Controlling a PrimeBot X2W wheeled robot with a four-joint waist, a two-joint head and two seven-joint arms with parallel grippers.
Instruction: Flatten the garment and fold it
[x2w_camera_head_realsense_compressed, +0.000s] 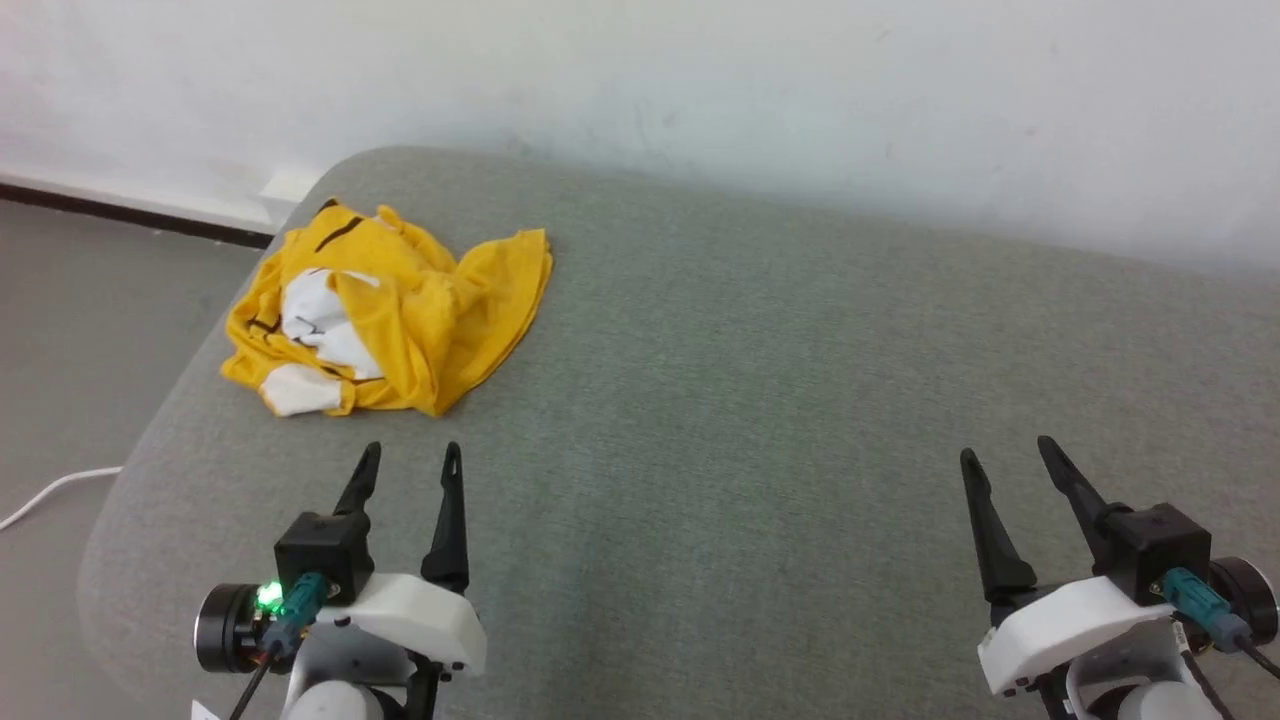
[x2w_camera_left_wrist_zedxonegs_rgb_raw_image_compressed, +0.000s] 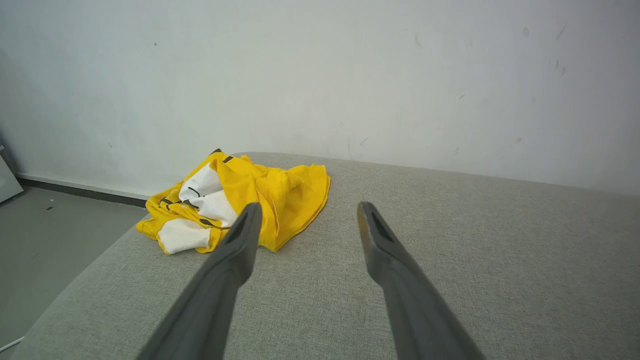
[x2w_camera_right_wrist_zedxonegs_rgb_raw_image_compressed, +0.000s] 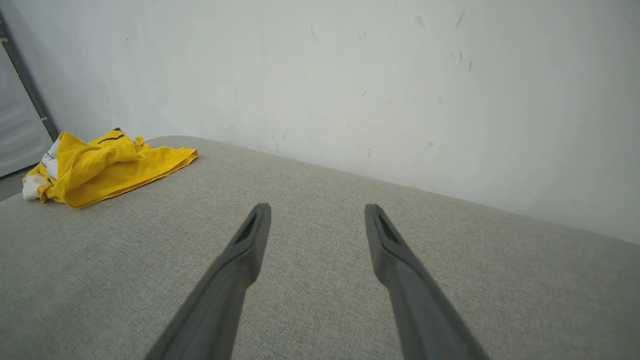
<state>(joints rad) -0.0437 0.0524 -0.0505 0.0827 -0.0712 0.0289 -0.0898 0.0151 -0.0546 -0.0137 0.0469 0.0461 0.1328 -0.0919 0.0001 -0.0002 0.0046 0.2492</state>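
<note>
The garment (x2w_camera_head_realsense_compressed: 400, 310), a yellow T-shirt with white patches and black stripes, lies crumpled in a heap at the far left corner of the grey cushioned surface (x2w_camera_head_realsense_compressed: 760, 400). It also shows ahead in the left wrist view (x2w_camera_left_wrist_zedxonegs_rgb_raw_image_compressed: 250, 200) and far left in the right wrist view (x2w_camera_right_wrist_zedxonegs_rgb_raw_image_compressed: 105, 165). My left gripper (x2w_camera_head_realsense_compressed: 412, 456) hovers open a short way in front of the heap, nothing between its fingers. My right gripper (x2w_camera_head_realsense_compressed: 1005, 452) is open and empty at the lower right, far from the garment. Both pairs of fingers (x2w_camera_left_wrist_zedxonegs_rgb_raw_image_compressed: 240, 240) (x2w_camera_right_wrist_zedxonegs_rgb_raw_image_compressed: 255, 235) stand spread apart.
A white wall (x2w_camera_head_realsense_compressed: 700, 90) runs behind the grey surface. The surface's rounded left edge drops to a grey floor (x2w_camera_head_realsense_compressed: 80, 330), where a white cable (x2w_camera_head_realsense_compressed: 50, 495) lies. Bare grey fabric stretches between and beyond the two grippers.
</note>
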